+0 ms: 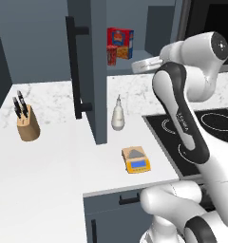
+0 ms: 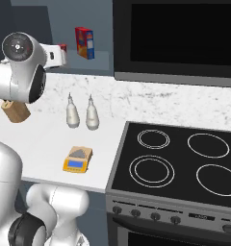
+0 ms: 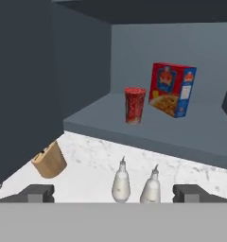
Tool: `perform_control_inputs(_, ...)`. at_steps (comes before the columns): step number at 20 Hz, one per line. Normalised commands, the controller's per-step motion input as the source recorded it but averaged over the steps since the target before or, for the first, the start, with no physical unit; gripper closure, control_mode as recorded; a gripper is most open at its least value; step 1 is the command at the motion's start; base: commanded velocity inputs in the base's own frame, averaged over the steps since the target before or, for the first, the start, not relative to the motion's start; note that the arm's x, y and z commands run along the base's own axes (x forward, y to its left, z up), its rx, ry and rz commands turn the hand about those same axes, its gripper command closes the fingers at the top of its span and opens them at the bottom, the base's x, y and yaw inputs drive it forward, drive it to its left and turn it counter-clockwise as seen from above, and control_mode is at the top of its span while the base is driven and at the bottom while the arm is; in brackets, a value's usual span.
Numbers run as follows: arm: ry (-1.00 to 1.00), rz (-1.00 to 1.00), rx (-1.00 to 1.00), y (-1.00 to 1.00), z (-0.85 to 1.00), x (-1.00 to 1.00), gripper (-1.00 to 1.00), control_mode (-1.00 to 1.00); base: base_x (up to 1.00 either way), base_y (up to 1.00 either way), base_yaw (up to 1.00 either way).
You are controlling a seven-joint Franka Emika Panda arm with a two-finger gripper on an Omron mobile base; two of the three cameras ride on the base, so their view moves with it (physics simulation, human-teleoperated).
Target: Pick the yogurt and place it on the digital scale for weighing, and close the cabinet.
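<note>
On the open cabinet (image 1: 90,57) shelf the yogurt (image 3: 135,105) stands upright just beside the cereal box (image 3: 172,89), partly masked by the door edge in the left base view. Below on the counter (image 1: 54,156), the digital scale (image 1: 136,160) sits bare near two white bottles (image 3: 121,182). Gripper (image 3: 113,194) jaws spread wide, holding nothing; fingertips in full view low in the frame.

yogurt (image 2: 62,47): mostly behind arm | cabinet (image 1: 87,71): top cut off

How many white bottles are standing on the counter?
2. Both stand side by side on the counter, below the open cabinet shelf: left bottle and right bottle, behind the scale. None seems hidden.
</note>
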Motion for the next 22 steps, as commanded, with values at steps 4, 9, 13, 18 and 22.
perform_control_inputs(4, 0.0, 0.0, 0.0, 0.06, 0.0, 0.37, -1.0, -1.0, 0.0, 0.0, 0.0)
perform_control_inputs(9, 0.0, 0.0, 0.0, 0.07, 0.07, 0.35, -1.0, -1.0, 0.0, 0.0, 0.0)
perform_control_inputs(13, 0.0, 0.0, 0.0, 0.0, 0.09, 0.34, -1.0, -1.0, 0.0, 0.0, 0.0)
perform_control_inputs(18, 0.07, 0.0, 0.01, 0.16, 0.01, 0.43, -1.0, -1.0, 0.0, 0.0, 0.0)
perform_control_inputs(22, 0.01, 0.0, 0.0, 0.02, -0.03, 0.38, -1.0, -1.0, 0.0, 0.0, 0.0)
